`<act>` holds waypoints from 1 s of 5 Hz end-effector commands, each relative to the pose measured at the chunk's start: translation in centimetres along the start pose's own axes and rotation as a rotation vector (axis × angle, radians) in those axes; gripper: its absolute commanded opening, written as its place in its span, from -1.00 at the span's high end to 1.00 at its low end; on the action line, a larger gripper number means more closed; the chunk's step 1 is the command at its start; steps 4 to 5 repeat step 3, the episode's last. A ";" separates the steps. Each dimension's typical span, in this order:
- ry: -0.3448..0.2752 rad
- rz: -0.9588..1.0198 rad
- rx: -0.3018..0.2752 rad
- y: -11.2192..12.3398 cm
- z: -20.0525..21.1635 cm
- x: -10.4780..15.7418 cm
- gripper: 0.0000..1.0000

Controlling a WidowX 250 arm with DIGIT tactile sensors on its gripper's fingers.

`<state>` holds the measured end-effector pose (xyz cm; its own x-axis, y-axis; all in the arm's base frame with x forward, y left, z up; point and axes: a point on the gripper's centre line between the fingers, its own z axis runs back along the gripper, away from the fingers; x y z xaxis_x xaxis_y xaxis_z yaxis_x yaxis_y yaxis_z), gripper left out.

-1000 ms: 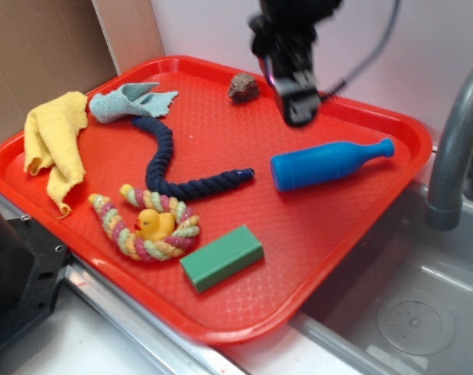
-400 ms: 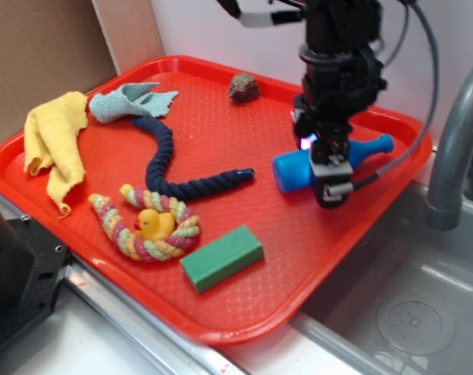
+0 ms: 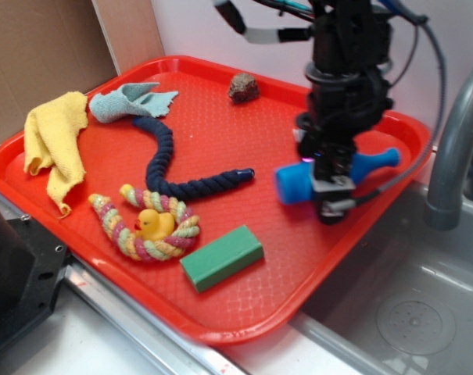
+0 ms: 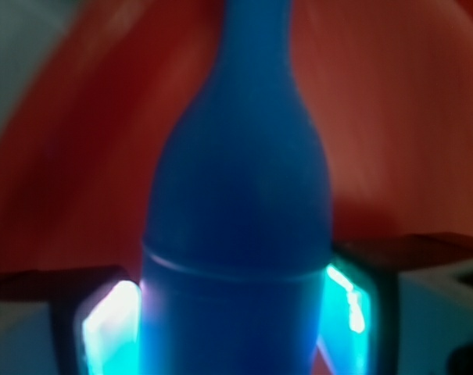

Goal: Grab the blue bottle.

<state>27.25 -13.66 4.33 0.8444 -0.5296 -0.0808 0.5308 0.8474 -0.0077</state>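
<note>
One gripper (image 3: 332,186): jaws closing on blue bottle (image 3: 294,182) body, one finger at each side.
Bottle position: lying on red tray (image 3: 220,141), right side.
Neck: pointing toward faucet (image 3: 455,148).

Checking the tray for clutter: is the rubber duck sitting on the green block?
No, the rubber duck sits inside the multicolored rope, beside the green block.

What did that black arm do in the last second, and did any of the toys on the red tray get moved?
The gripper came down from near the tray's back edge onto the blue bottle and now straddles its body, a finger on each side. Whether it grips yet is unclear. The bottle shifted very little. The navy rope, duck, green block, cloths and rock stayed put.
</note>
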 end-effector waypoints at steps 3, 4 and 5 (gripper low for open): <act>-0.152 0.724 0.104 1.6 21.2 -10.8 1.00; -0.152 0.724 0.104 1.6 21.2 -10.8 1.00; -0.152 0.724 0.104 1.6 21.2 -10.8 1.00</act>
